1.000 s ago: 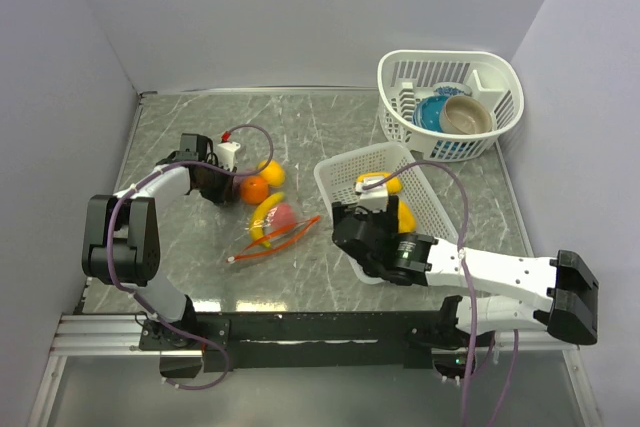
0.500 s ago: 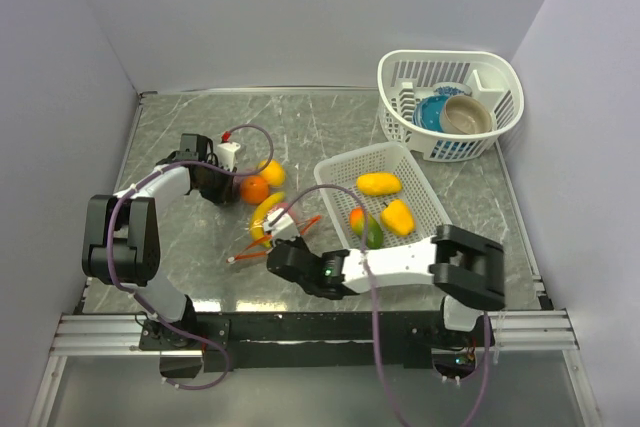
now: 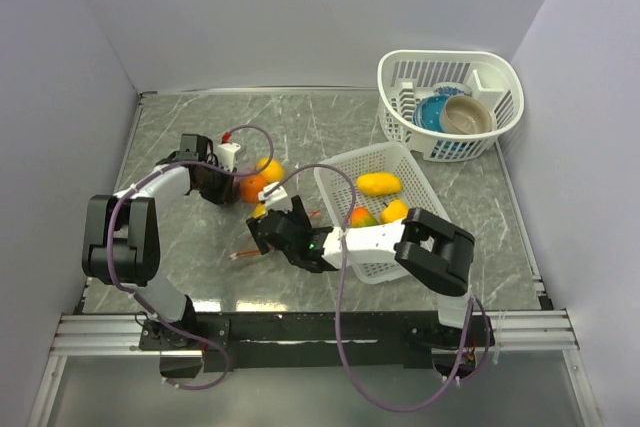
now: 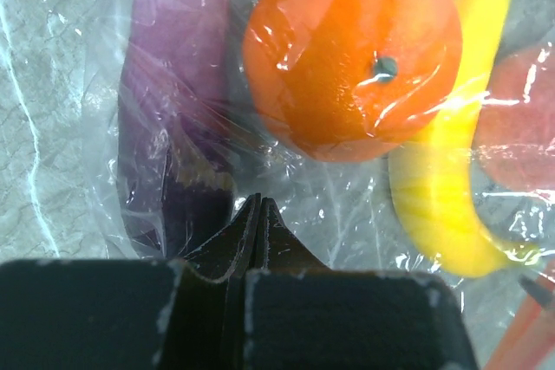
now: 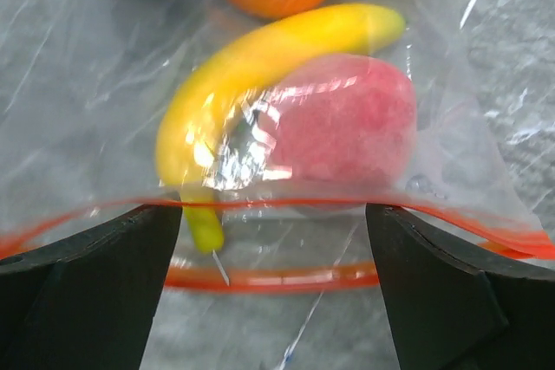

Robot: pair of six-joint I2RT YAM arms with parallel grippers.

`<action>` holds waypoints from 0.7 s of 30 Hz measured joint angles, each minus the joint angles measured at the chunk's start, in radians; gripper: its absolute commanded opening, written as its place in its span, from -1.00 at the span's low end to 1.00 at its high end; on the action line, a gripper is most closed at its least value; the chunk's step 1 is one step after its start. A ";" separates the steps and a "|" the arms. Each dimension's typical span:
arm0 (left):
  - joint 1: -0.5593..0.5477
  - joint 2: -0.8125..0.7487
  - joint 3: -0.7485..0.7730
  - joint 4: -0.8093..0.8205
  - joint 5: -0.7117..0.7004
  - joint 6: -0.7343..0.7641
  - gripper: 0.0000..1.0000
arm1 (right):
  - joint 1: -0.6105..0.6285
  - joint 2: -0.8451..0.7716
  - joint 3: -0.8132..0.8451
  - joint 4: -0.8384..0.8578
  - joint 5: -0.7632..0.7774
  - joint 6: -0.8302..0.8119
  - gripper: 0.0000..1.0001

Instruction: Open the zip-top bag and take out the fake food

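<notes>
Left gripper [image 4: 253, 214] jaws pinch the crinkly clear zip-top bag [image 5: 82, 84] of glossy fake food [image 4: 351, 54]; right gripper [image 5: 269, 218] jaws gape.

On the table [image 3: 330, 122], the zip-top bag [image 5: 87, 75] lies left of centre with fake food [image 4: 351, 54] inside. My left end effector [image 4: 257, 214] sits at its rear-left end, my right end effector [image 5: 273, 240] at its near mouth. Right of the bag stands a tray [image 3: 425, 182] holding loose pieces [image 3: 378, 184]. Behind the tray is a basket [image 3: 440, 55] with bowls [image 3: 468, 115] in it.

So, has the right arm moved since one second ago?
Yes. The right arm swung left, from over the white basket to the bag's mouth.
</notes>
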State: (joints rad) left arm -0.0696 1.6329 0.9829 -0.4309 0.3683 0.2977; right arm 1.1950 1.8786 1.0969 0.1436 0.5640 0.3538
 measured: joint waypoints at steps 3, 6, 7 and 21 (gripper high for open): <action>0.000 -0.001 0.000 0.000 0.000 0.004 -0.98 | -0.029 0.029 0.025 0.007 0.001 0.000 0.92; 0.000 -0.006 0.000 0.000 0.000 0.006 -0.99 | -0.046 0.054 0.055 0.012 0.004 -0.009 0.93; 0.000 -0.007 0.000 0.000 0.000 0.008 -0.98 | -0.050 0.060 0.065 0.013 0.005 -0.012 0.93; 0.012 -0.015 0.000 0.000 0.000 0.031 -0.99 | -0.055 0.159 0.163 0.031 -0.037 -0.001 0.40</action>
State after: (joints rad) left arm -0.0578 1.6180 0.9829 -0.4309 0.3687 0.3286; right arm 1.1400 2.0380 1.2602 0.1749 0.5270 0.3531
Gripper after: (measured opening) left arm 0.013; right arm 0.789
